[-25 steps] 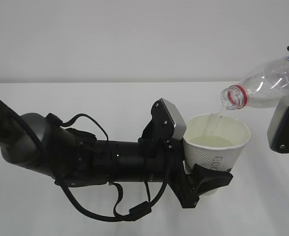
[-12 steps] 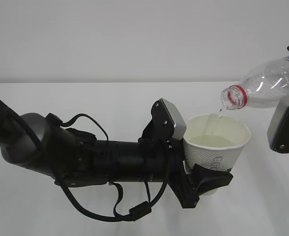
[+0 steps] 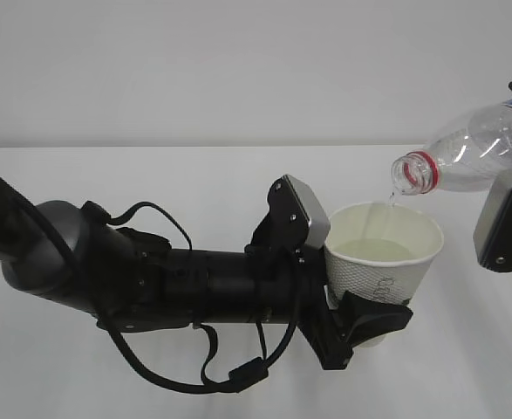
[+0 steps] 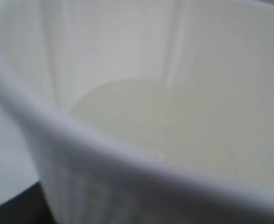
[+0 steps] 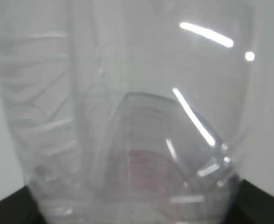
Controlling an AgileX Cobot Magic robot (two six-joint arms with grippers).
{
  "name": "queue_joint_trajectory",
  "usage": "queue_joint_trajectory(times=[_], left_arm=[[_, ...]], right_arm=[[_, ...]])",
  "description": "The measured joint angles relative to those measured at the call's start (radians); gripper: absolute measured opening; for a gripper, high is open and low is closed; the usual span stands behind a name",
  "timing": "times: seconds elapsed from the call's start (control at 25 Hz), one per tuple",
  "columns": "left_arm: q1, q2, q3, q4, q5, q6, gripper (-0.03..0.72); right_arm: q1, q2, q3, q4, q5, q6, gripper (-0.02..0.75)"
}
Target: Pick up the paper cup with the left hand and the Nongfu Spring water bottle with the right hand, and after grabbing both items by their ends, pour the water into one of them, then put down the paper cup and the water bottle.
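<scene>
The pour is in hand and nearly spent. The left hand [image 3: 360, 319] grips the cup [image 3: 382, 262] near its base, jaws part-open around it, holding it upright off the table [image 3: 194, 175]. The right hand [image 3: 508, 218], jaws likewise set around the bottle [image 3: 465, 157], grips its rear end; the bottle lies tilted with its mouth at about 8 o'clock, just above the cup's far rim at 1 o'clock. A thin thread of water [image 3: 390, 202] falls inside; the cup [image 4: 127, 140] is roughly half full. To finish well, keep the mouth over the opening, hold the cup level, and right the bottle slowly so no drip lands outside.
</scene>
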Motion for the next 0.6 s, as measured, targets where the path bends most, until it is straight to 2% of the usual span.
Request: queue_joint_trajectory(times=[0.6], left_arm=[[0.000,0.000,0.000,0.000,0.000,0.000,0.492]], right_arm=[[0.000,0.000,0.000,0.000,0.000,0.000,0.494]])
